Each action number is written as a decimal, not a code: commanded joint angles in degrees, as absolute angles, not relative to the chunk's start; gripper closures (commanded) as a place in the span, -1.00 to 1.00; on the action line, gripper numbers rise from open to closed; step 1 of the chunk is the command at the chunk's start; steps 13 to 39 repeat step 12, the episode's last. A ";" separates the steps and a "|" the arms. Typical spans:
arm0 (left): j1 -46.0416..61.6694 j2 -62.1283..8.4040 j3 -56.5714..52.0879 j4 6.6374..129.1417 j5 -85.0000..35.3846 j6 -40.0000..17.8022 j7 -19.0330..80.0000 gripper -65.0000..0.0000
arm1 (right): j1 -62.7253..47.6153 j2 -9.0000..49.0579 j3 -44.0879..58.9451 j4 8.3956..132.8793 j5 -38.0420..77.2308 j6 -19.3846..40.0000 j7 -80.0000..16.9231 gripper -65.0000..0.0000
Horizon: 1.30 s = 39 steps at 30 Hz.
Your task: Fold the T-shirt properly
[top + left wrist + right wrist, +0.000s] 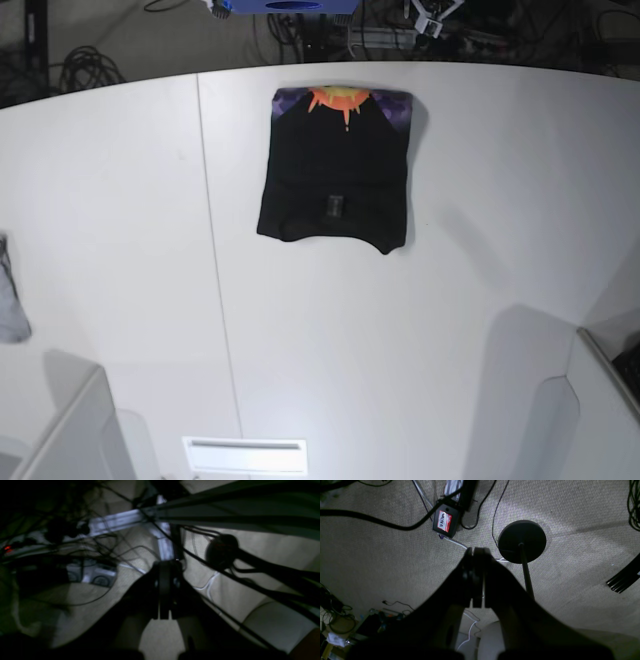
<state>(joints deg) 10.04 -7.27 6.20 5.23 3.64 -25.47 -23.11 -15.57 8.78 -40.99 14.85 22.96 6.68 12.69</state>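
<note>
White table (450, 330) w/ folded T-shirt (335, 180), grey cloth (10, 310) at edge

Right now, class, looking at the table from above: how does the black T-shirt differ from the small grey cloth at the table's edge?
The T-shirt is black with an orange-and-purple print along its far edge; the grey cloth is plain. The T-shirt is far larger than the grey cloth. The T-shirt lies folded into a compact block near the table's far middle, fully in view; the grey cloth sits at the left edge, partly cut off. Both lie flat, untouched by either arm.
</note>
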 commanded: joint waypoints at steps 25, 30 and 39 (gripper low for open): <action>10.95 -7.96 6.29 5.05 3.74 -25.63 -23.16 1.00 | -14.73 7.78 -41.01 14.81 22.90 7.08 12.70 1.00; 10.95 -7.96 6.29 5.05 3.74 -25.63 -23.16 1.00 | -14.73 7.78 -41.01 14.81 22.90 7.08 12.70 1.00; 10.95 -7.96 6.29 5.05 3.74 -25.63 -23.16 1.00 | -14.73 7.78 -41.01 14.81 22.90 7.08 12.70 1.00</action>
